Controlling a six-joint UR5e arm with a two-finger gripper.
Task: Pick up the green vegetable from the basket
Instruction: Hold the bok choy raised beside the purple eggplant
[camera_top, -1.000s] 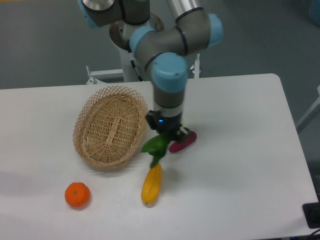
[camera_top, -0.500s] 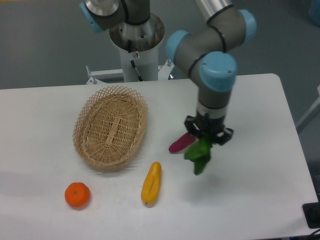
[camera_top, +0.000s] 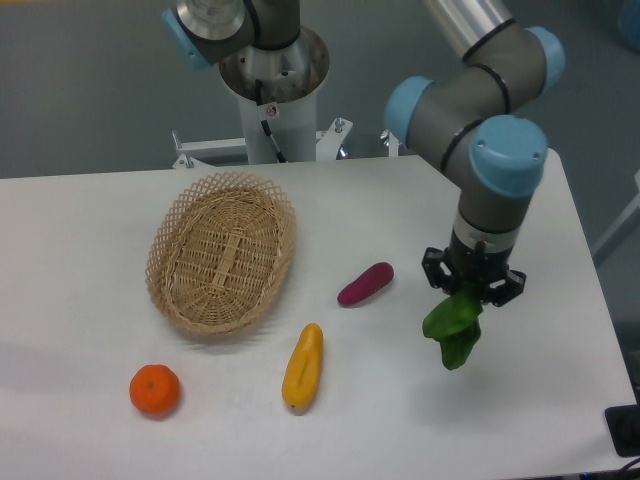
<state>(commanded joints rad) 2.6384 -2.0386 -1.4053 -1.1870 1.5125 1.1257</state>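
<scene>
The green vegetable (camera_top: 453, 327) hangs with floppy dark leaves over the right side of the table, held at its top by my gripper (camera_top: 470, 290), which is shut on it. It looks lifted a little above the tabletop. The oval tan wicker basket (camera_top: 222, 250) sits at the left centre, well away from the gripper, and nothing lies inside it.
A purple sweet potato (camera_top: 365, 283) lies between basket and gripper. A yellow-orange elongated fruit (camera_top: 303, 366) lies near the front, and an orange (camera_top: 154, 389) sits at the front left. The robot's base column (camera_top: 272, 80) stands behind the table's far edge.
The arm has swung rightward with the green vegetable, from beside the basket's right rim, past the sweet potato, to the table's right side.
</scene>
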